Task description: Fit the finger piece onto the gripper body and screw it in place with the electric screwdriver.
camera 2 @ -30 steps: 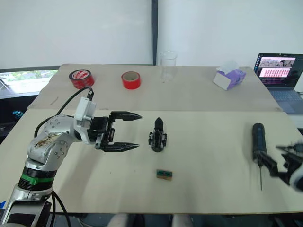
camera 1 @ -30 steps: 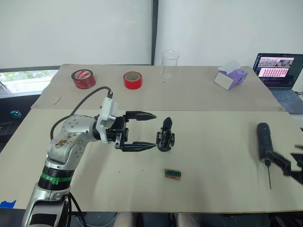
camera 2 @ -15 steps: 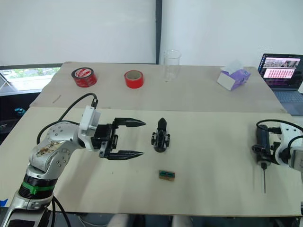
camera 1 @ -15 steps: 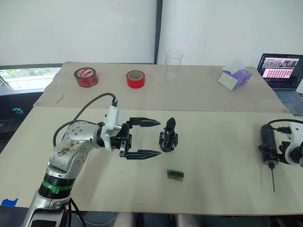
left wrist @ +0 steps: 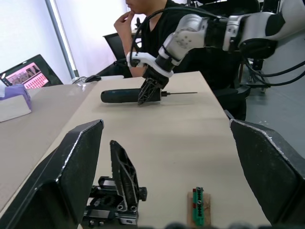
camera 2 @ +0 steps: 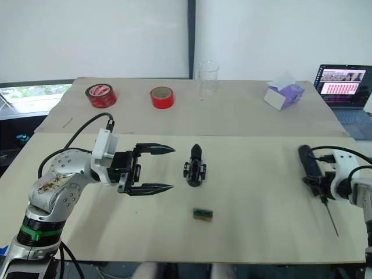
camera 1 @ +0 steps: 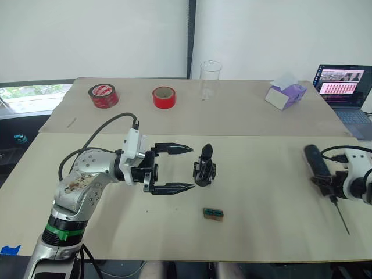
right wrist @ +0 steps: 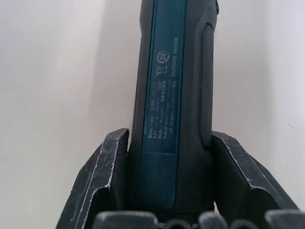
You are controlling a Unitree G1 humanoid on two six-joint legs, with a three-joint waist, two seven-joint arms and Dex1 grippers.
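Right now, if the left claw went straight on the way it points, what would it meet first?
Probably nothing close by: the gripper body stands just past the open left claw, but low enough for the claw to pass over it, though depth is unclear.

Matt black plastic electric screwdriver (right wrist: 174, 95) with thin metal bit.

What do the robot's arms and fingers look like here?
The left arm is scuffed silver metal with a green ring and a looping black cable. The left gripper has a white housing and long, pointed black fingers. The right gripper is likewise white-housed, with a black cable.
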